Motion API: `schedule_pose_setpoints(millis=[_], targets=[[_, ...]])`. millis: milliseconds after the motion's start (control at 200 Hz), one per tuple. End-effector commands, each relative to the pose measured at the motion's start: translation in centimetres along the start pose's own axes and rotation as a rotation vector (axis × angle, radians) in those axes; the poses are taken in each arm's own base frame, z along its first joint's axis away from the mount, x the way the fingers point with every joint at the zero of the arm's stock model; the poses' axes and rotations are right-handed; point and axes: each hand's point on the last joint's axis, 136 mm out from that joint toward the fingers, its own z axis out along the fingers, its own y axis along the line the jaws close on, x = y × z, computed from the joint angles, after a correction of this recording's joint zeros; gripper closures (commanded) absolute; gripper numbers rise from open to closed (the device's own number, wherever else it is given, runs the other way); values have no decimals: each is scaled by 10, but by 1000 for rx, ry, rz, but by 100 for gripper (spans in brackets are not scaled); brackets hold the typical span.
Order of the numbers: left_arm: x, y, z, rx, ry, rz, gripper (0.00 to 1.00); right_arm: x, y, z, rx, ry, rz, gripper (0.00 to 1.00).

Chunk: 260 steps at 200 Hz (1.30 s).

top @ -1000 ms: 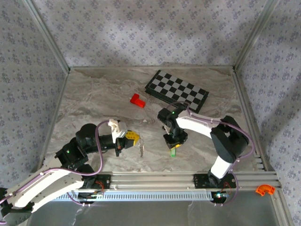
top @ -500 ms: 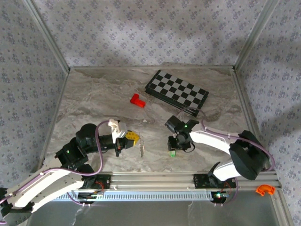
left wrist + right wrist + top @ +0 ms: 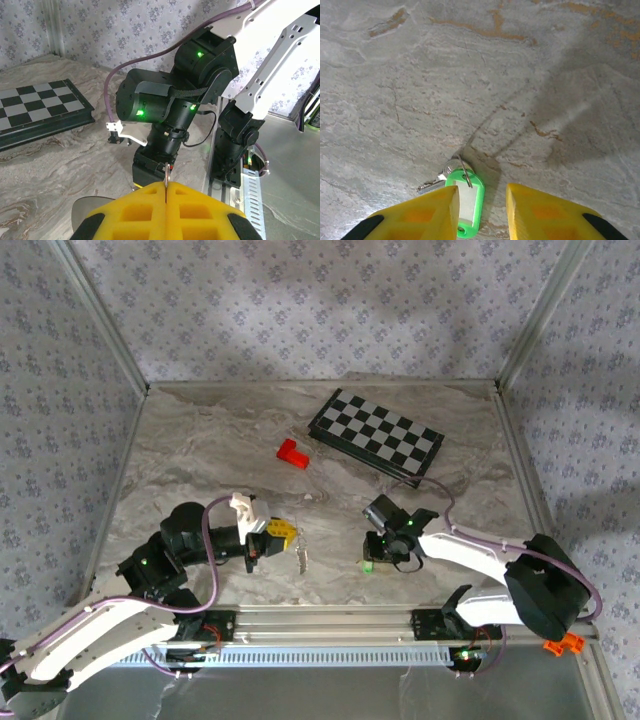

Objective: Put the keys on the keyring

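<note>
The keys (image 3: 465,197), a small green tag with a silver ring and key at its far end, lie flat on the marble table (image 3: 530,75). My right gripper (image 3: 482,191) is open just above them; the tag lies between its yellow fingers, close to the left one. From above, the keys (image 3: 368,566) show as a green speck under the right gripper (image 3: 373,556). My left gripper (image 3: 165,186) is shut on the keyring (image 3: 165,175), seen edge-on as a thin metal sliver. In the top view the keyring (image 3: 300,558) hangs silvery from the left gripper (image 3: 283,533).
A black-and-grey chessboard (image 3: 375,435) lies at the back right, a red block (image 3: 292,453) to its left. The right arm (image 3: 170,100) stands close in front of the left gripper. An orange piece (image 3: 562,643) sits off the table, near right.
The right arm has swung its elbow out to the right and lowered, its wrist shifting slightly right and nearer, still over the green tag. The left arm and keyring have stayed put.
</note>
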Motion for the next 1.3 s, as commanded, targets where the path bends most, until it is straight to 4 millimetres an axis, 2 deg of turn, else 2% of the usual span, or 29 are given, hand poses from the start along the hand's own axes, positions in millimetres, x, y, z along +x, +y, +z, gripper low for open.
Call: schedule_pose_setpoints(millis=[0, 315, 725, 1035, 1214, 1294], targets=[[-34, -11, -10, 29, -93, 57, 100, -8, 3, -1, -14, -35, 13, 69], [-35, -11, -11, 30, -101, 58, 100, -12, 9, 1, -1, -18, -24, 75], [-35, -12, -14, 30, -109, 59, 100, -12, 10, 3, 34, 0, -63, 90], [-34, -12, -14, 31, -112, 59, 100, -13, 13, -4, 78, 22, -122, 98], [-34, -13, -15, 30, -122, 59, 100, 10, -3, -16, 189, 214, -191, 100], [-34, -12, -14, 29, -120, 63, 100, 7, -1, -25, 241, 280, -272, 100]])
